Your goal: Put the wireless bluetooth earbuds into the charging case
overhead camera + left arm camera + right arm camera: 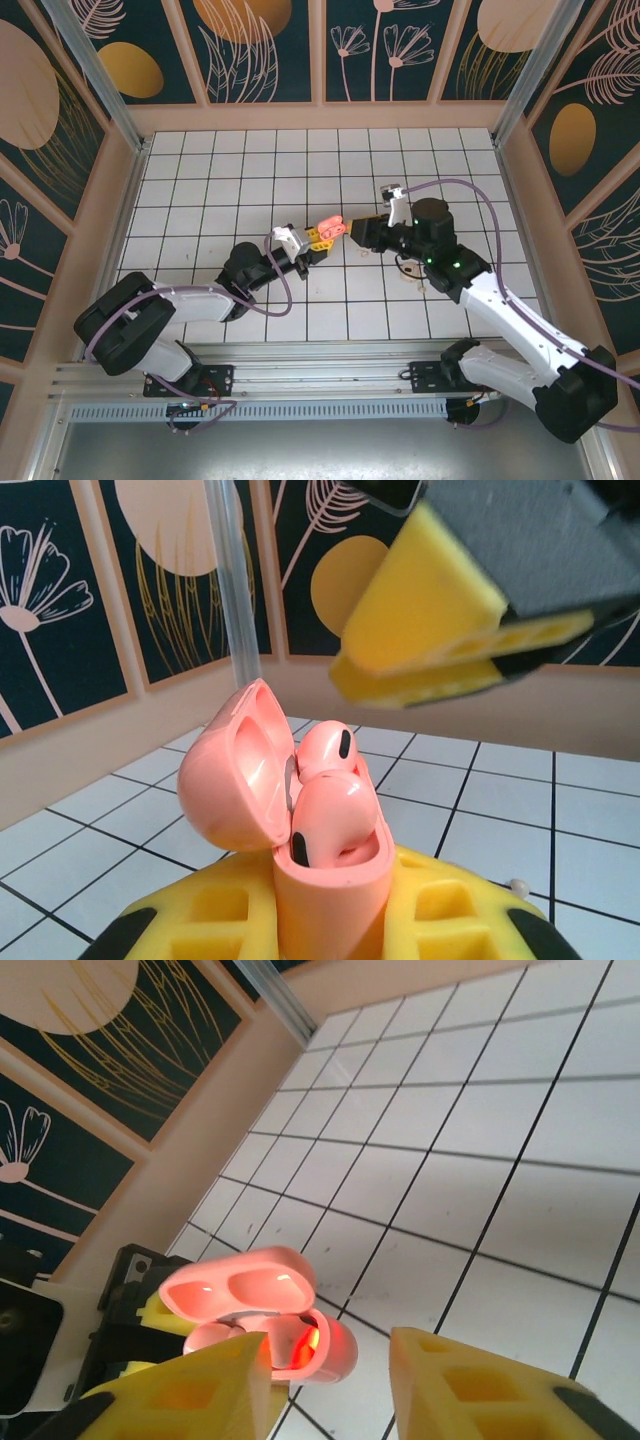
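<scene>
Overall light: bright, even, from overhead; the white tiled floor (pixel 250 180) reads clean.
Shadows: soft, faint, beneath my arms, top view.
Glare: pale sheen on the metal rail (pixel 300 380) at 6 o'clock.
Edge distortion: walls splay outward at 9 and 3 o'clock.
Right wrist exposure: charging case (pixel 240 1285) blown out, glowing orange-red at 7 o'clock; my right gripper (pixel 330 1385) soft at 6 o'clock.
Left wrist focus: case sharp at centre; my right gripper's finger (pixel 430 610) badly blurred at 1 o'clock.
</scene>
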